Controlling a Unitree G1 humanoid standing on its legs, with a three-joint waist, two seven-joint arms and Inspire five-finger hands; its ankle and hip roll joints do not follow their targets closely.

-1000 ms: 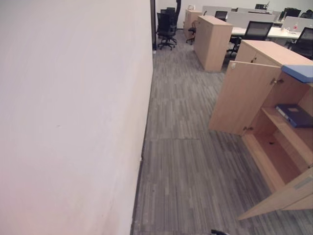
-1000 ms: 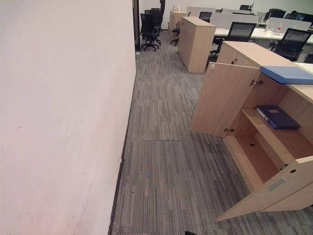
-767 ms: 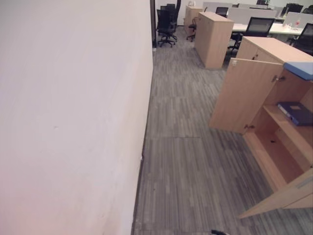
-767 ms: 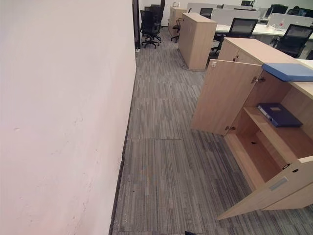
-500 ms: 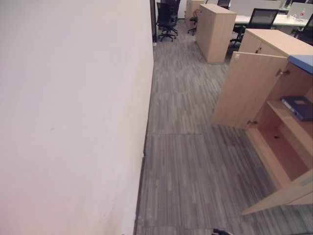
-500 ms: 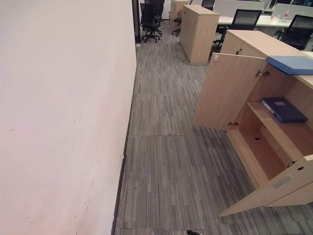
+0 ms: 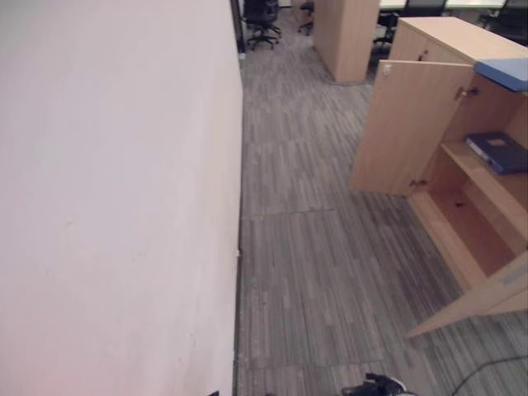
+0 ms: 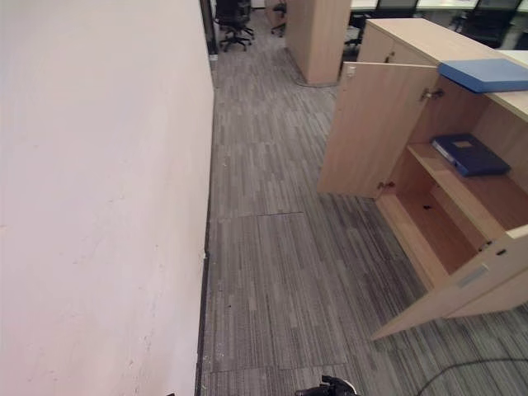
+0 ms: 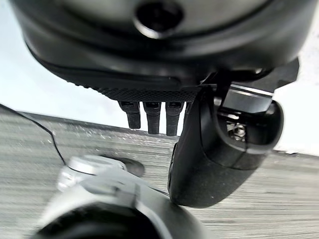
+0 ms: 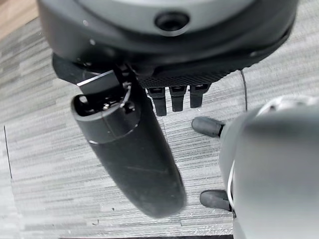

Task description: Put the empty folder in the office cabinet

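Right eye view: dark blue folder (image 8: 469, 153) lying on middle shelf (image 8: 495, 198) of open light-wood office cabinet (image 8: 375, 124), placing likely done; left robot hand (image 9: 199, 149) and right robot hand (image 10: 134, 159) slack-fingered, empty

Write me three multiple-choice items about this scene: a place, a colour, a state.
1. Where is the dark blue folder? A in a basket; B on the office cabinet's shelf; C in a drawer.
2. What colour is the folder on the cabinet's top? A red; B green; C light blue.
3. The cabinet's doors are: A open; B shut; C missing.
Answers: 1 B, it lies inside on the shelf; 2 C, its cover is light blue; 3 A, both stand swung outward.
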